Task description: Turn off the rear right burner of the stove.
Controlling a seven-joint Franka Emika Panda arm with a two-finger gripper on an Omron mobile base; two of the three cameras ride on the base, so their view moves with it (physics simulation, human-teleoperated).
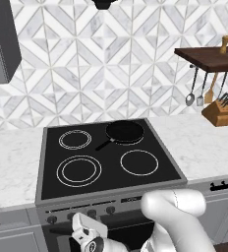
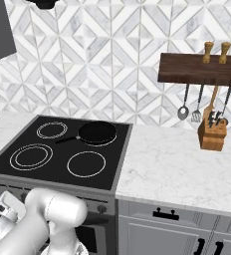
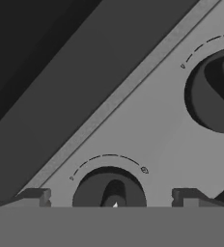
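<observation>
The stove (image 1: pixel 47 170) is a grey steel range with a black glass top and white ring marks. A small black skillet (image 1: pixel 125 132) covers the rear right burner, so the burner's surface is hidden. Small dark knobs (image 1: pixel 91 213) run along the front panel. My gripper (image 1: pixel 82 224) is low in front of that panel, at its left part. In the hand view my gripper (image 3: pixel 109 198) is open. Its fingertips (image 3: pixel 34 197) stand on either side of one dark knob (image 3: pixel 109 188) without touching it. A second knob (image 3: pixel 215 91) sits at the upper right.
Marble counters flank the stove (image 2: pixel 120 149). A wooden shelf (image 2: pixel 202 69) at the right carries hanging utensils (image 2: pixel 183 112), with a knife block (image 2: pixel 212 134) below it. A grey wall cabinet hangs at the upper left. Drawer handles (image 1: pixel 220 186) line the cabinets.
</observation>
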